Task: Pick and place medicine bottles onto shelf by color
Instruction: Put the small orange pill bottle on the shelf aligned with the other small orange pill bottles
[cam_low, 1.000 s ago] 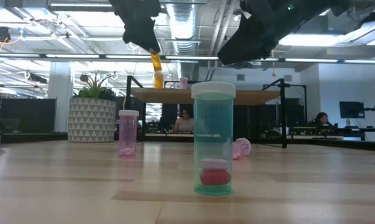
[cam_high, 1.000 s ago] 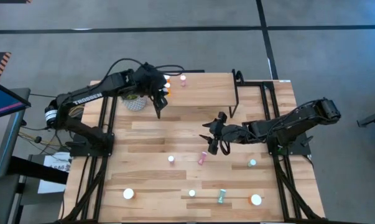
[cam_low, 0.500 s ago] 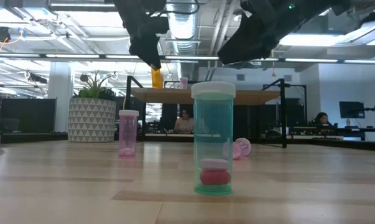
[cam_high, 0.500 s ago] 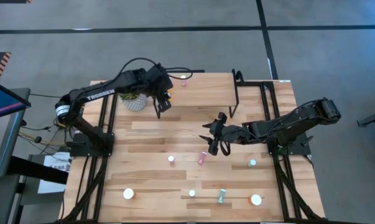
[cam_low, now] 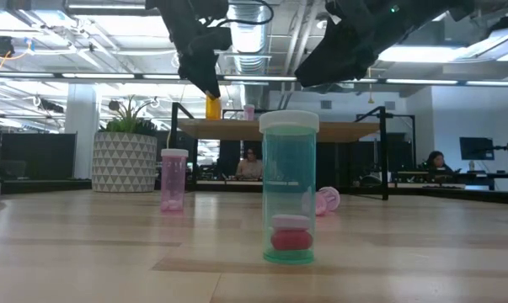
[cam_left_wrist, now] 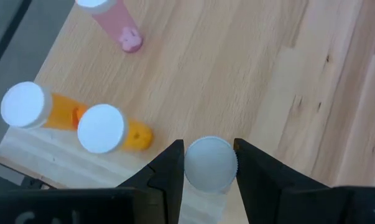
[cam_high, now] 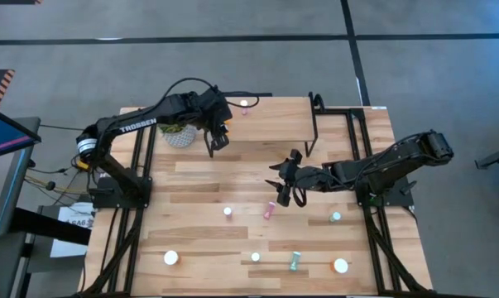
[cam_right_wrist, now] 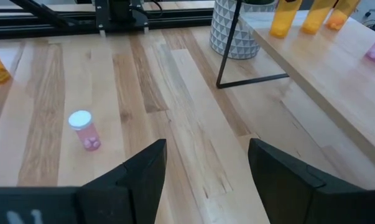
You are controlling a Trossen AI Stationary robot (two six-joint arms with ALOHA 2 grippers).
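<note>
My left gripper [cam_high: 218, 136] is over the left end of the light-wood shelf [cam_high: 274, 124], shut on an orange bottle [cam_low: 212, 107] whose white cap fills the gap in the left wrist view [cam_left_wrist: 210, 163]. Two orange bottles [cam_left_wrist: 101, 127] [cam_left_wrist: 25, 104] and a pink bottle [cam_left_wrist: 109, 18] stand on the shelf beside it. My right gripper [cam_high: 284, 192] hangs open and empty over mid-table, just far of a pink bottle lying on its side [cam_high: 270, 209]. My left gripper pinches the orange bottle's white cap [cam_left_wrist: 193, 168] between its two fingers, from above, pointing down. The bottle hangs upright below the fingers [cam_low: 205, 80]. Its bottom is level with the shelf top; whether it rests there I cannot tell.
A potted plant [cam_high: 179, 132] stands left of the shelf. Loose bottles dot the near half of the table: a teal one [cam_low: 289, 189], a pink one [cam_low: 173, 178], a teal one [cam_high: 336, 217], a lying teal one [cam_high: 295, 261], wide orange ones [cam_high: 170, 257] [cam_high: 340, 266].
My left gripper has gone down and slightly toward the table's near-right over the shelf, still shut on the orange bottle. The bottle has come down from above the shelf to the level of its top.
</note>
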